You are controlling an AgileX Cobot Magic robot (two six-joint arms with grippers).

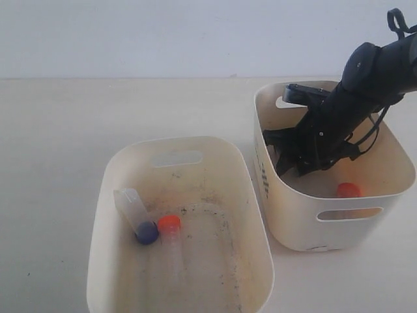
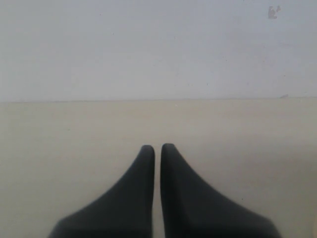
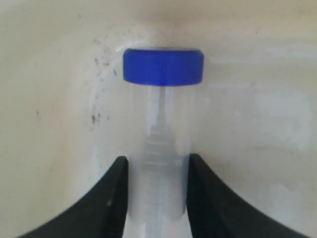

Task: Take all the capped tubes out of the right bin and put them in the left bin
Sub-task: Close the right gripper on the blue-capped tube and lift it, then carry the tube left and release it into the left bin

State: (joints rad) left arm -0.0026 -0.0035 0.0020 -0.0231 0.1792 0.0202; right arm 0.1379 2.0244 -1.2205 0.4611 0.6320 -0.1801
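Cream plastic sits nearest you at the bottom centre of the exterior view: the left bin (image 1: 257,222), its floor grimy with black specks. On the left part of that floor lie the left-bin blue tube (image 1: 135,214), dark cap toward the bottom of the frame, and the left-bin orange tube (image 1: 171,236), cap toward the top. Their caps lie just beside each other, both in plain sight.

Farther back, right of centre, stands the right bin (image 1: 293,215), its dark-printed side just beside the left bin's rim; you cannot tell whether the two tubs touch. Your right arm (image 1: 371,72) slants in from the upper right corner and blocks most of this bin's floor, with the right gripper (image 1: 294,162) low inside, toward the bin's left wall. The right-bin orange tube (image 1: 348,190) shows you only its cap, at the bin's lower right above the handle slot; the near wall hides its body.

In the right wrist view the gripped blue tube (image 3: 162,144) runs up the middle of the frame between the black fingers (image 3: 111,198), which press on both its sides, so your right gripper is clamped on it. Its blue cap sits at top centre against the speckled cream plastic.

Your left gripper (image 2: 157,148), at the lower centre of the left wrist view, has its tips drawn together to a thin slit. Beyond it lies the pale table (image 2: 64,129), then the white wall (image 2: 148,44).
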